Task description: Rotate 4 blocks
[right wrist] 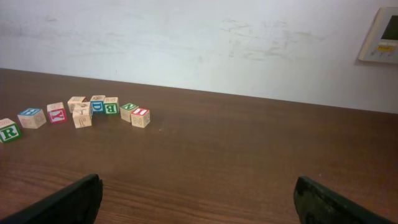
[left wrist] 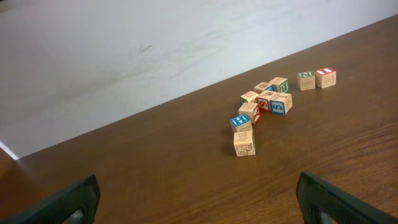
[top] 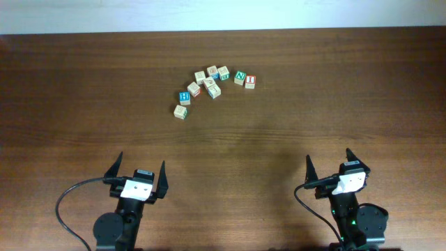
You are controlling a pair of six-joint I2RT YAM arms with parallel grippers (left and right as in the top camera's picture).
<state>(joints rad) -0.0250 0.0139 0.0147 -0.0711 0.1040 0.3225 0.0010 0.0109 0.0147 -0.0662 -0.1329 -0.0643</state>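
Approx 12 o'clock: small pale-wood alphabet cubes (top: 213, 90) in loose arc on dk-brown wood table (top: 83, 90). 7 o'clock: left gripper (top: 141, 167); 5 o'clock: right gripper (top: 328, 160). Both claws wide, empty.

You could read the H block (top: 184, 96), N block (top: 240, 77) and I block (top: 250, 81). Others were the R block (right wrist: 7, 130), Y block (right wrist: 57, 112), D block (right wrist: 97, 106), B block (right wrist: 111, 106) and 5 block (left wrist: 280, 104).

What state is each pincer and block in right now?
Left pincer, open, empty.
Right pincer, open, empty.
H block, flat on the table, blue H up.
I block, flat, red I up, beside the N block.
Tan block, flat, nearest the pincers.
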